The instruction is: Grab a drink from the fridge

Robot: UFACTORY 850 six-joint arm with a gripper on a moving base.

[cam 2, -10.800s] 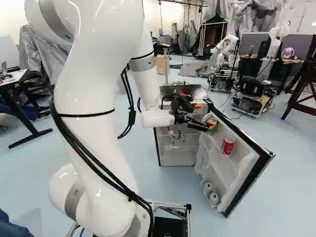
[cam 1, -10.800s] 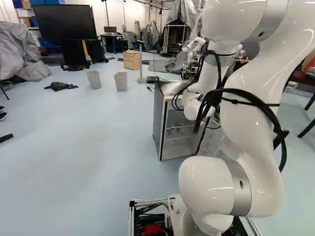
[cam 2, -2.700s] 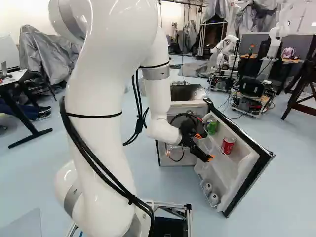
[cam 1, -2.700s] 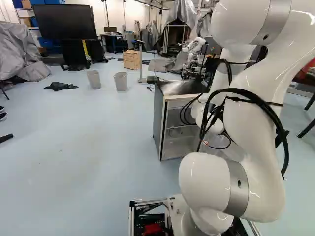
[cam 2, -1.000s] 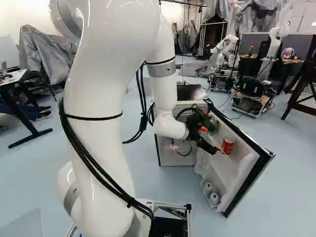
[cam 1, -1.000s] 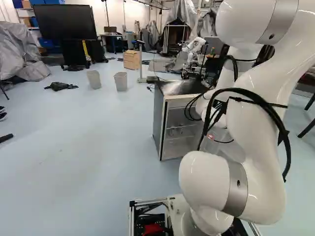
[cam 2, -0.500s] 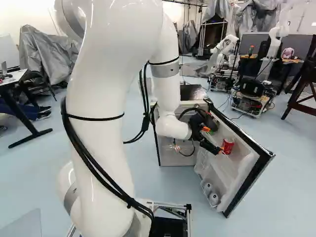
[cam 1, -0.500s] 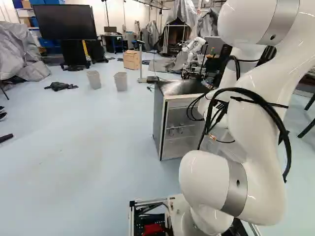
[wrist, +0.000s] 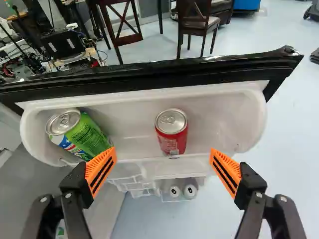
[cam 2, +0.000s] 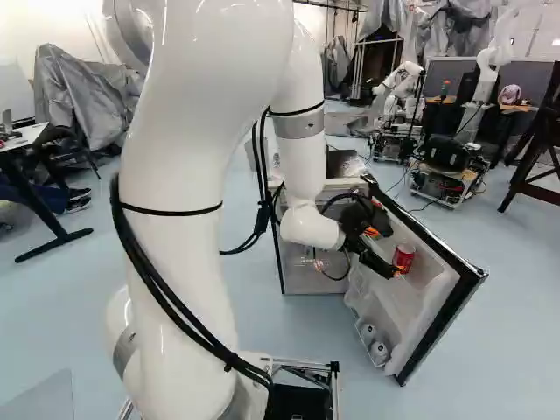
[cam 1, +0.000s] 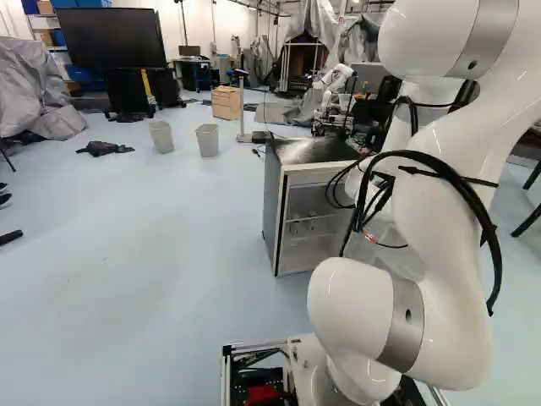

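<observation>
- A red can (wrist: 171, 134) stands in the upper shelf (wrist: 229, 117) on the inside of the open fridge door (wrist: 164, 74), ahead of the gap between the fingers (cam 2: 381, 265).
- The fingers are released and spread wide, their orange pads (wrist: 101, 169) apart, with nothing held.
- A green can (wrist: 88, 137) sits in the same shelf, apart from the red one and near one fingertip.
- Two small white things (wrist: 190, 191) rest side by side lower in the door.
- The fridge (cam 1: 272, 203) stands on the floor (cam 1: 152, 271), the white arm (cam 2: 175, 175) reaching to its door.
- Beyond the door are a wooden chair (wrist: 198, 21) and another robot (cam 2: 444, 179).
- Two grey bins (cam 1: 161, 137) stand left of the fridge in the left base view, near a wooden box (cam 1: 226, 102).
</observation>
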